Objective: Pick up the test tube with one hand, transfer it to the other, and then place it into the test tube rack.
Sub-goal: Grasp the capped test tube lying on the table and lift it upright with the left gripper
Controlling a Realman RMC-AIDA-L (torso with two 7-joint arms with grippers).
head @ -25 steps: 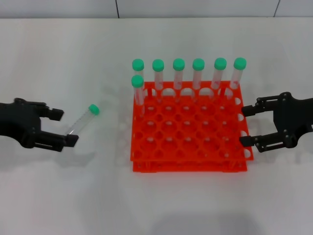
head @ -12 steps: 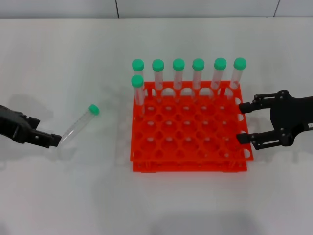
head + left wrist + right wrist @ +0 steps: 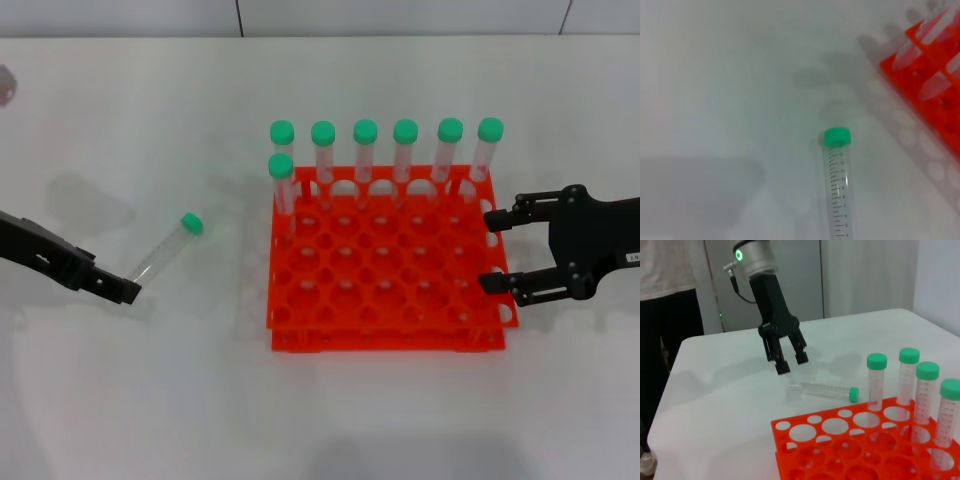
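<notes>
One loose test tube (image 3: 165, 248) lies flat on the worktop (image 3: 120, 120), left of the test tube rack (image 3: 385, 265). Left hand (image 3: 790, 363), fingers apart, hovers over its tapered end; best to straddle mid-barrel squarely before closing. Right hand (image 3: 490, 252) waits spread beside the rack.

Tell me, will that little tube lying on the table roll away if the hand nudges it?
Probably: the test tube is round and lies flat on the smooth table. It looks empty, so likely light. The left hand hangs open over its tip.
</notes>
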